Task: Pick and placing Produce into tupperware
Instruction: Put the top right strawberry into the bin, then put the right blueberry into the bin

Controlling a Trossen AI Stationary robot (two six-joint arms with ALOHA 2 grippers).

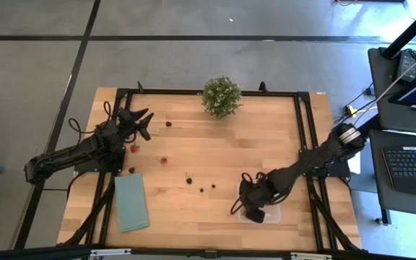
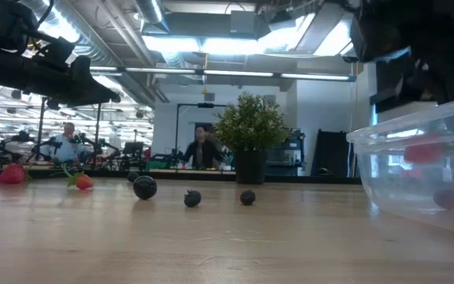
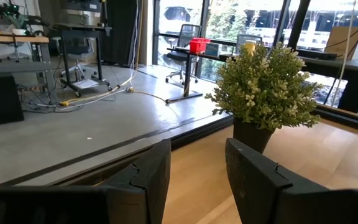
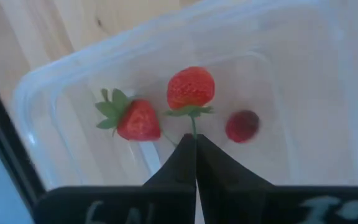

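Note:
The tupperware (image 4: 166,56) is a clear lidless box at the table's near right (image 2: 420,170). In it lie a red strawberry with green leaves (image 4: 135,119) and a dark red berry (image 4: 242,126). My right gripper (image 4: 195,138) points down over it, shut on a second strawberry (image 4: 191,87). More produce lies loose on the wood: two red pieces (image 1: 134,149) (image 1: 163,160) and dark berries (image 1: 189,180) (image 1: 201,190) (image 1: 168,123). My left gripper (image 3: 194,168) waits open and level at the far left (image 1: 139,119), with nothing between its fingers. My right gripper pinches the strawberry's thin green stem (image 4: 193,126) between its two fingertips, coming from above and pointing down. The berry hangs below the fingers by that stem, inside the tupperware's outline. Whether it touches the floor of the box cannot be told.
A bushy green potted plant (image 1: 221,96) stands at the far edge's middle. A flat teal cloth (image 1: 132,202) lies near the front left. Black frame rails (image 1: 305,130) run along the table's sides. Bare wood lies between the loose berries and the tupperware.

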